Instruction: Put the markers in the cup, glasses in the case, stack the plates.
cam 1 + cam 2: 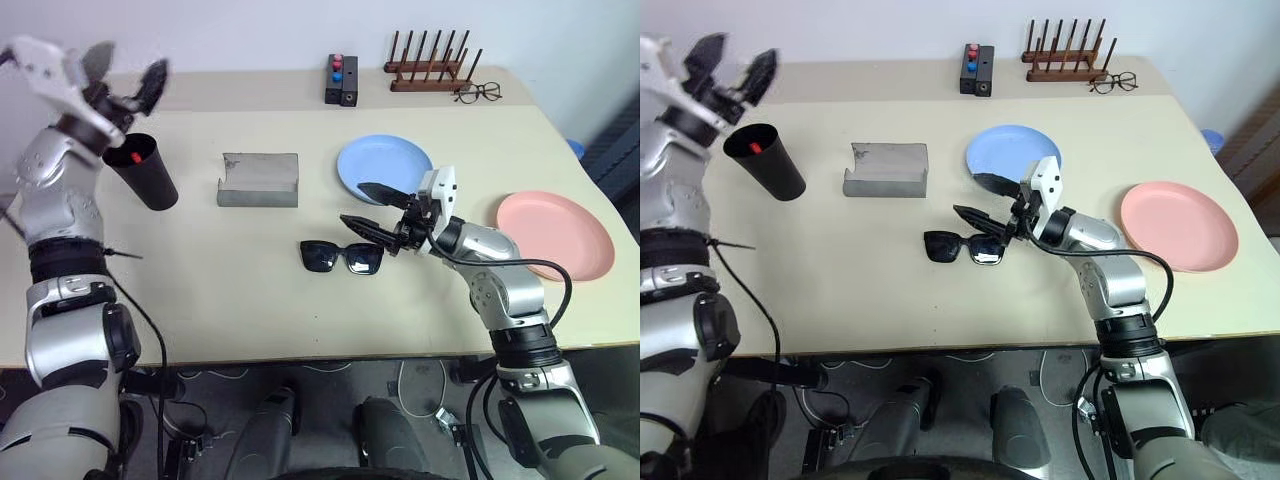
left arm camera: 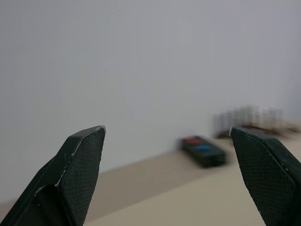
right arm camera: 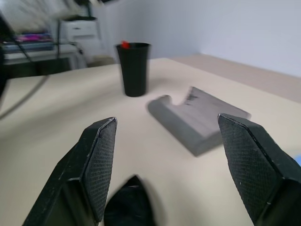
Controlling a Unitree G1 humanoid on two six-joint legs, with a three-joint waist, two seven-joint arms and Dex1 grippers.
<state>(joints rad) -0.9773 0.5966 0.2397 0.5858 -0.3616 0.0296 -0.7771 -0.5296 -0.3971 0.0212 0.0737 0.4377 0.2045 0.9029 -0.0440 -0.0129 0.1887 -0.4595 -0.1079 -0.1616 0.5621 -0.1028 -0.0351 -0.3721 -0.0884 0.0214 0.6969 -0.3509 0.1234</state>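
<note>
Above the cup (image 1: 145, 172), left jaws gape empty; right jaws, wide, seemingly just clear the glasses (image 1: 341, 256).

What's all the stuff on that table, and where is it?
cup: one, black, far left, red marker tip showing inside
case: one, grey, centre
sunglasses: one, black, near centre
blue plate: one, right of case
pink plate: one, far right
block: one, black with red and blue tops, back edge
rack: one, brown wooden, back right
eyeglasses: one, thin-rimmed, beside rack
left gripper: open, above cup
right gripper: open, over sunglasses
</note>
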